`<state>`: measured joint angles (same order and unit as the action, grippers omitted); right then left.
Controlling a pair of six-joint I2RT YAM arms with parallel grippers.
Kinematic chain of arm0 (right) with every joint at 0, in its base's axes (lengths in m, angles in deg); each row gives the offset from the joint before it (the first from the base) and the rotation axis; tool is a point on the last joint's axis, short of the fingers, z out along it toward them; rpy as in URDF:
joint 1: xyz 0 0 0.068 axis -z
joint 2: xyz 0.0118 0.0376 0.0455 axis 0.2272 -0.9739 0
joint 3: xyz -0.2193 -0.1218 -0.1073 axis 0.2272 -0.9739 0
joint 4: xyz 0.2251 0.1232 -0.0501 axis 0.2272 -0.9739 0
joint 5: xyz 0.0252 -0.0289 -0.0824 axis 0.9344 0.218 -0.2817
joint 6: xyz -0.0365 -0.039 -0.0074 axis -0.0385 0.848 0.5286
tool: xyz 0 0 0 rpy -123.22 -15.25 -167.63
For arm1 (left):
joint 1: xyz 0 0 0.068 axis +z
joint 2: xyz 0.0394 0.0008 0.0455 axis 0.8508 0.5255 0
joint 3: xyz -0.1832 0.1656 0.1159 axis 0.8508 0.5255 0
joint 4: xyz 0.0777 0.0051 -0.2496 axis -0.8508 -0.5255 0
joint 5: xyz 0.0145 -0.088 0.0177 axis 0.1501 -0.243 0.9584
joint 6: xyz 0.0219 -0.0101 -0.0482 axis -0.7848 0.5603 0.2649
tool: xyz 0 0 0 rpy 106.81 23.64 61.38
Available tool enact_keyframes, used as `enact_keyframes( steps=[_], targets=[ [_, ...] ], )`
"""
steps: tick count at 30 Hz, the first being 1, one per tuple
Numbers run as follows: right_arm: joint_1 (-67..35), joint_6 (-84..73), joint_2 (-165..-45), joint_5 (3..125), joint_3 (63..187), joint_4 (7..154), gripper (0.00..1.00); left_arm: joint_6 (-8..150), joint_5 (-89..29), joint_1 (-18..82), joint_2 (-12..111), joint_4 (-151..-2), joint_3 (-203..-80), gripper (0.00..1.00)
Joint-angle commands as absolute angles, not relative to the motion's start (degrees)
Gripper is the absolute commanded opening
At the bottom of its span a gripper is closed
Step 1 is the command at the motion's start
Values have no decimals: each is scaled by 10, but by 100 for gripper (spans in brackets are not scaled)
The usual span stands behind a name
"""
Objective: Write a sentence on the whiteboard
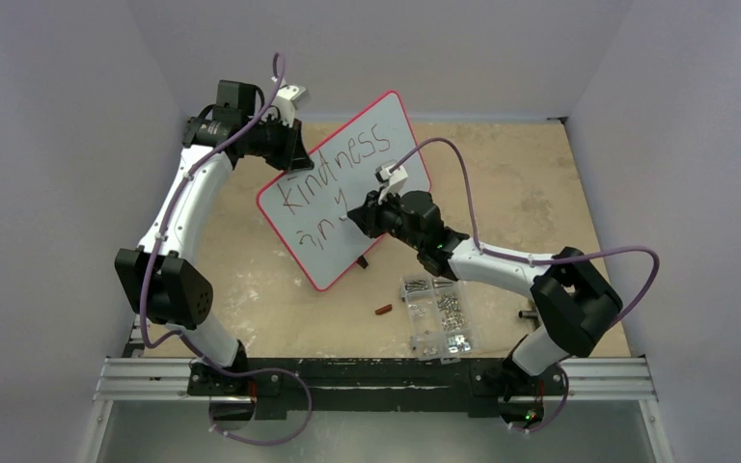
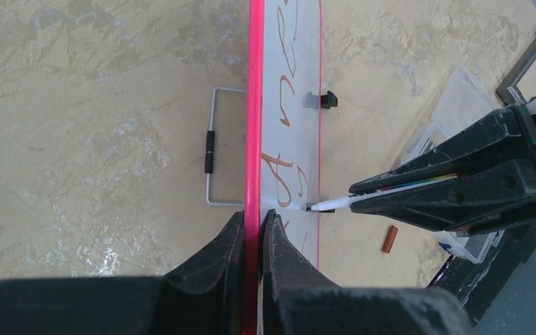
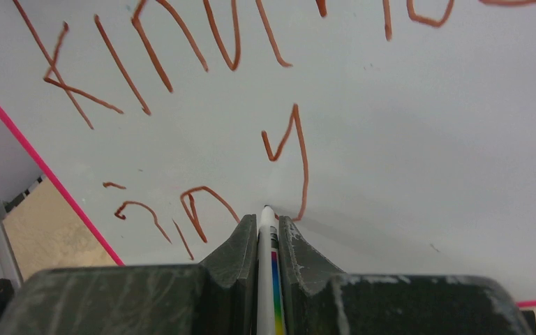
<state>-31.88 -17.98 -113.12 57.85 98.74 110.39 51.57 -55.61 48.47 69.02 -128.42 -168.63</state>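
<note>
Whiteboard (image 1: 347,183) stands tilted mid-tabletop (image 1: 531,193), top corner toward 1 o'clock. Left claw (image 2: 253,220) is pinched tight on its pink rim at the 10 o'clock edge, bracing it. Right claw (image 3: 268,227), reaching from 4 o'clock, is clamped on the marker (image 2: 335,203), tip seemingly touching the board at the tail of "y". The sentence (image 1: 328,183) reads "kindness / in y". Step: finish "your". Likely needs light, even tip pressure and small strokes running toward 2 o'clock. The left grip must not slip. Leave room below for the last word.
</note>
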Motion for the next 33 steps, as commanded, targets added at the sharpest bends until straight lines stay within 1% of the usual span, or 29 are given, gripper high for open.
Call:
enact_keyframes(
  steps=[1,6,13,18,25,33],
  targets=[
    [-323,-182,-1144,589,1050,1121,0,486,-508,478,689,-1317,-1696,0],
    [-322,-172,-1138,585,1072,1114,0,485,-507,478,688,-1317,-1697,0],
    [-318,-161,-1095,568,1029,1118,0,485,-506,478,687,-1317,-1696,0],
    [-291,-168,-1079,550,1013,1129,0,485,-506,478,687,-1318,-1696,0],
    [-262,-172,-1095,561,1027,1133,0,485,-506,478,686,-1318,-1696,0],
    [-258,-182,-1121,586,1046,1144,0,486,-507,478,686,-1319,-1695,0]
  ],
)
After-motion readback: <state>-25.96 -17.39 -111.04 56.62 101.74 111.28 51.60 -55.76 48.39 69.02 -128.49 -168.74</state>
